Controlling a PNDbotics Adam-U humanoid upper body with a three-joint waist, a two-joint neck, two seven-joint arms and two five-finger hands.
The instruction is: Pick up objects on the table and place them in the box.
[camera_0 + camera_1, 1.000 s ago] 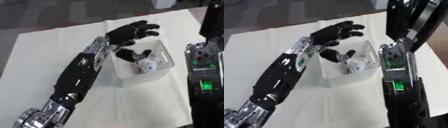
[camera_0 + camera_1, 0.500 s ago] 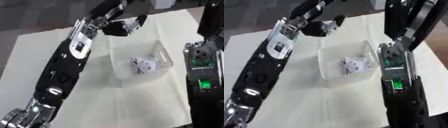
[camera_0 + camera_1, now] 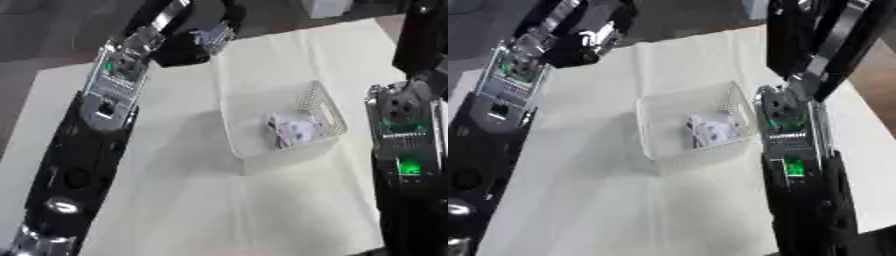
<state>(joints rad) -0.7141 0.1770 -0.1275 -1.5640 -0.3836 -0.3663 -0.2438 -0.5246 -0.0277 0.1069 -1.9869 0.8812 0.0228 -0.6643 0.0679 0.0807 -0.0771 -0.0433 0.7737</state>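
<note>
Nearest me, the worktop (image 3: 262,210) is covered by a pale cloth and carries nothing in its near half. My right arm enters along the right edge, forearm upright beside the box; the fingertips of its robot hand show in neither view, so I report nothing of them.

Mid-scene: the white mesh box (image 3: 254,105) sits on the cloth, open side up, slightly askew. Inside it, against the right wall, lies a small white packet with dark print (image 3: 293,131); it rests on the box floor, fully within the walls. I judge this item already placed.

My left arm runs from the near left corner up the left side to the far edge. There my left robot hand (image 3: 188,47) hangs above the far left part of the cloth, well apart from the box. Its fingers appear curled toward the pale grey metal joint of its own thumb. The area is blurred.

Judgement: the hand is drawing back from the box after letting go of the packet, the box being central so either arm can reach it.
</note>
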